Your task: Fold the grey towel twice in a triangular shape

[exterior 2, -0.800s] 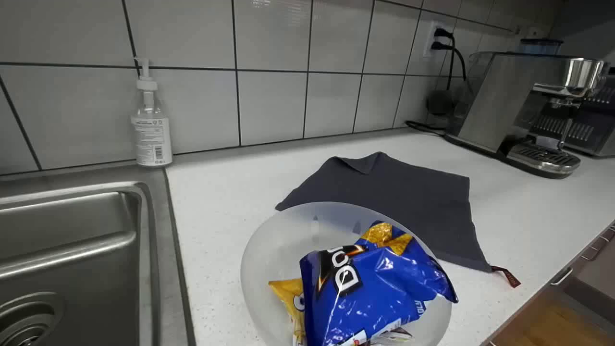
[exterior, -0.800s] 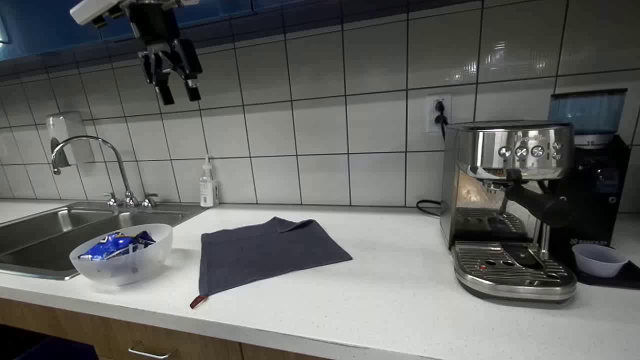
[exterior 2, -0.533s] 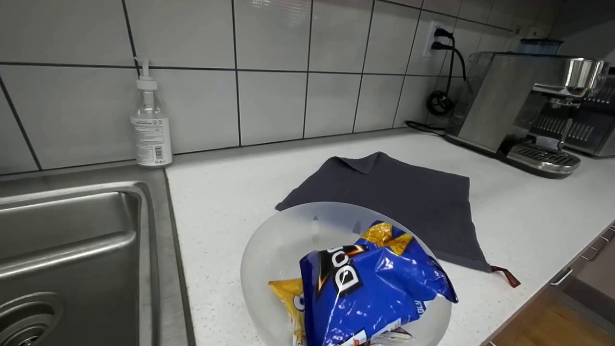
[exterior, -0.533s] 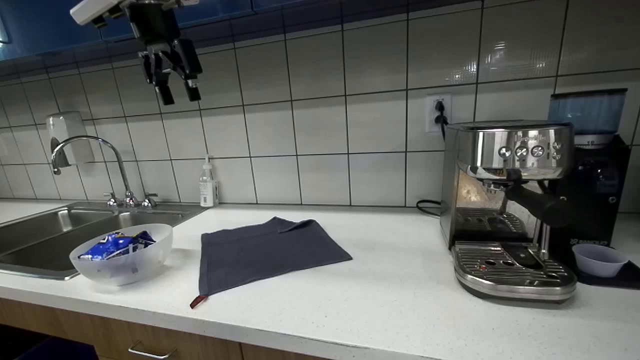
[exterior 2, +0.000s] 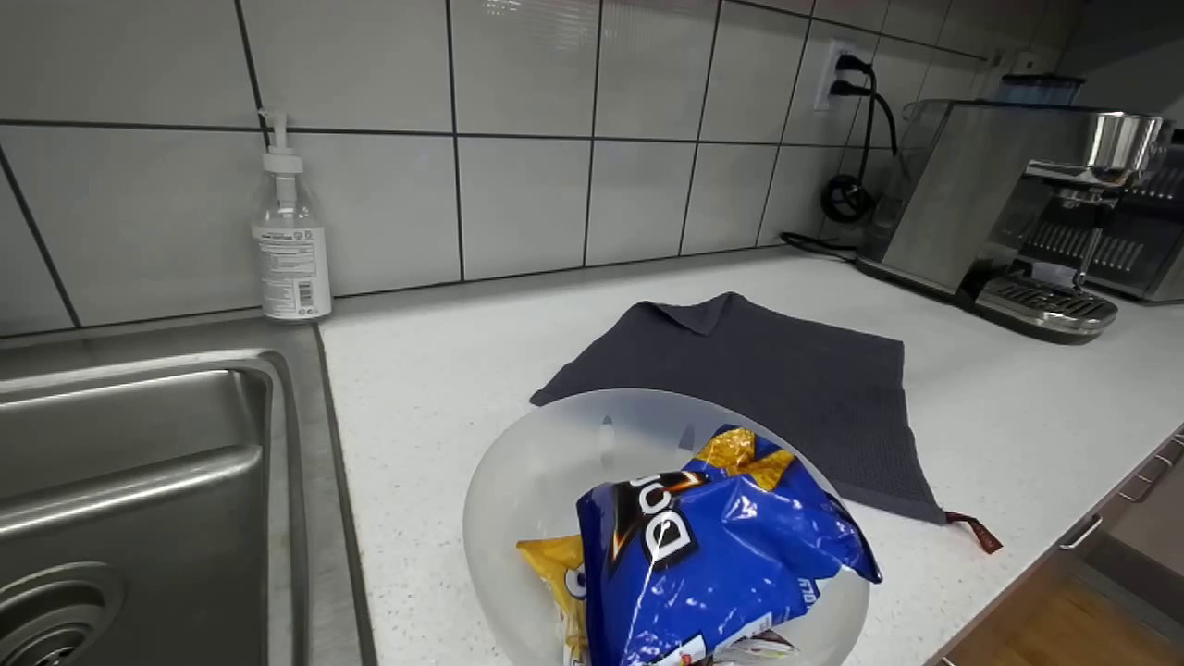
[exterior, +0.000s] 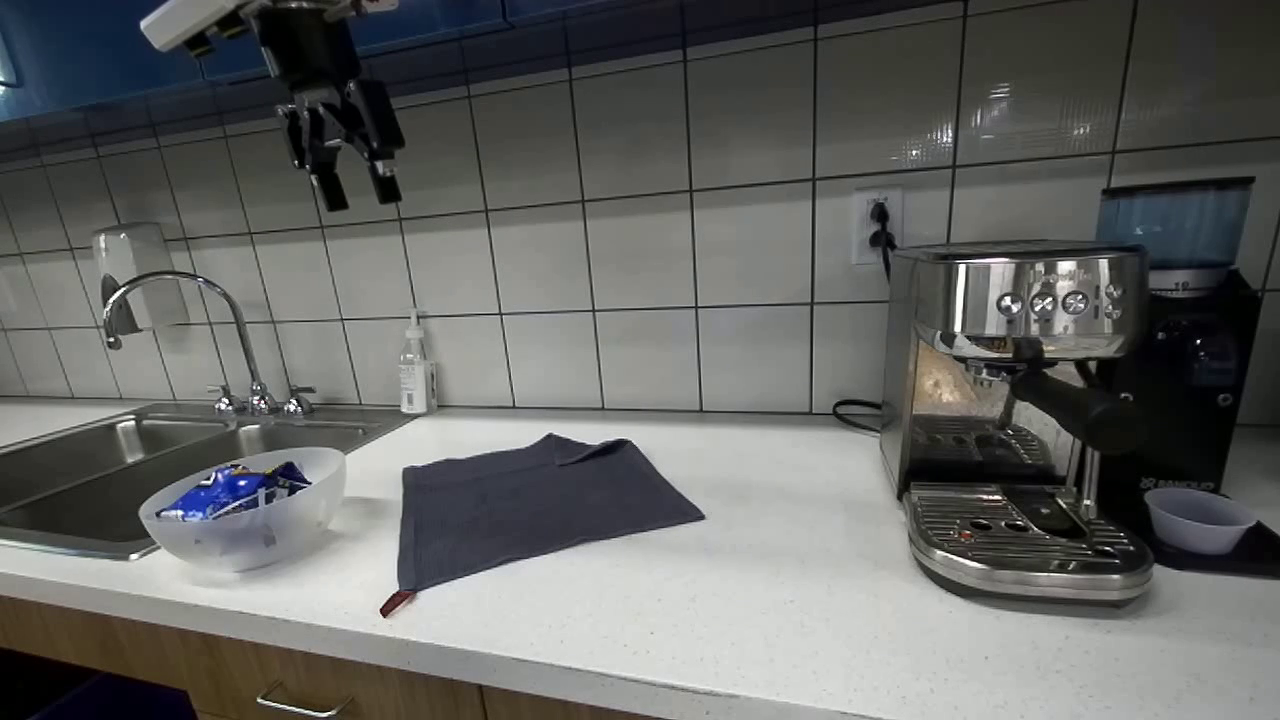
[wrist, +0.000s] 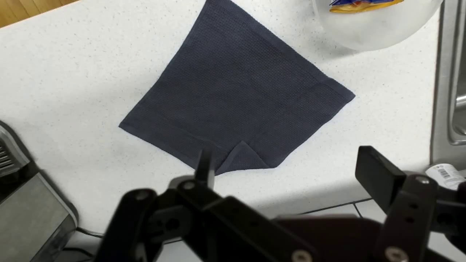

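The dark grey towel (exterior: 540,515) lies mostly flat on the white counter. It also shows in another exterior view (exterior 2: 795,370), partly behind the bowl, and in the wrist view (wrist: 236,87). One corner, on the wall side, is folded over in a small triangle (wrist: 245,158). A red tag (exterior: 397,603) sticks out at the corner by the counter's front edge. My gripper (exterior: 358,188) hangs high above the counter, well apart from the towel. In the wrist view my gripper (wrist: 287,165) has its fingers wide apart with nothing between them.
A frosted bowl (exterior: 300,530) with blue chip bags (exterior: 230,490) stands beside the towel, near the sink (exterior: 110,480). A pump bottle (exterior: 415,375) stands by the tiled wall. A coffee machine (exterior: 1020,300) and a grinder (exterior: 1195,380) stand at the far end.
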